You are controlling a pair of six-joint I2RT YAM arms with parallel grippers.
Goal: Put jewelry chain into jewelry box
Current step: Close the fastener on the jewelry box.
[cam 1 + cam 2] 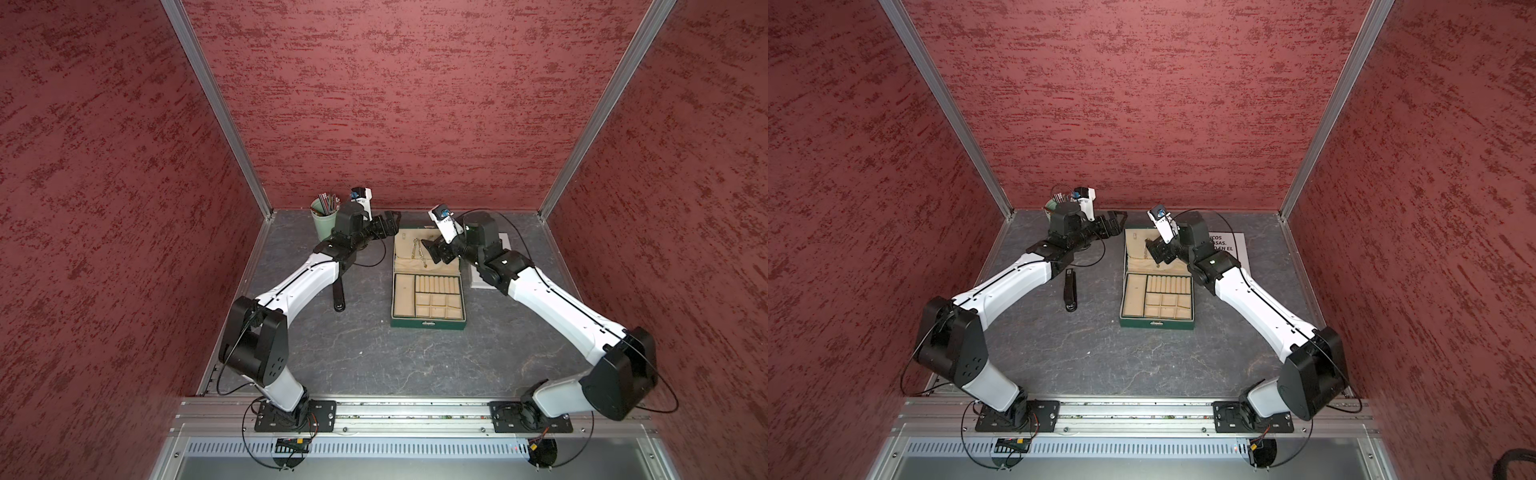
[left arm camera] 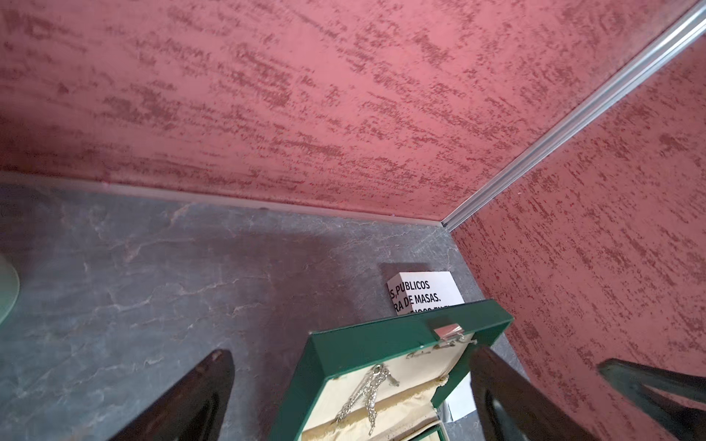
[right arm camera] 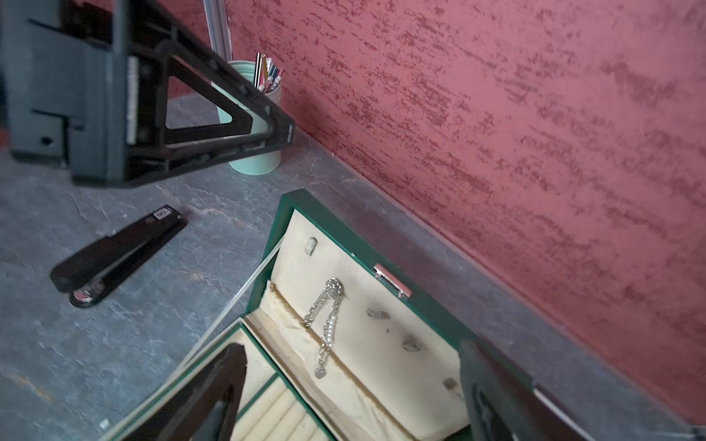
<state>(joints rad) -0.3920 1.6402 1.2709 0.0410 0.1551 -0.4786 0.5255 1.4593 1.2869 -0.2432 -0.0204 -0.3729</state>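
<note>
Two grippers were up at the far end, and both were empty. The left gripper (image 1: 390, 223) had its jaws spread wide with nothing between them, near the lid's far left corner. The right gripper (image 1: 434, 251) held its jaws apart too, gripping nothing, in front of the lid's lining and close to the chain but clear of it.

There was one thin, pale silvery metal link chain (image 3: 328, 320). It was already in the box, looped over a small hook on the cream lining of the lid. It hung doubled in two limp strands, with a little charm at its lower end against the fabric pocket's edge. Both top views showed it as a short pale line on the lining (image 1: 417, 249).

There was one dark green rectangular hinged jewelry box (image 1: 428, 325), lying open. In the right wrist view I counted five hooks in a row across the lid, only the second of them carrying anything. There was also one silver clasp (image 3: 393, 280) on the lid's rim. The tray held one row of ring rolls, one long compartment and a block of square ones, all beige.

Out on the grey slate-look worktop (image 1: 353, 357) stood one mint-green cup of pencils (image 1: 326, 226) at the far left. One black stapler (image 1: 339, 297) lay well left of the box, and one white printed box (image 1: 1229, 245) lay to the right.
</note>
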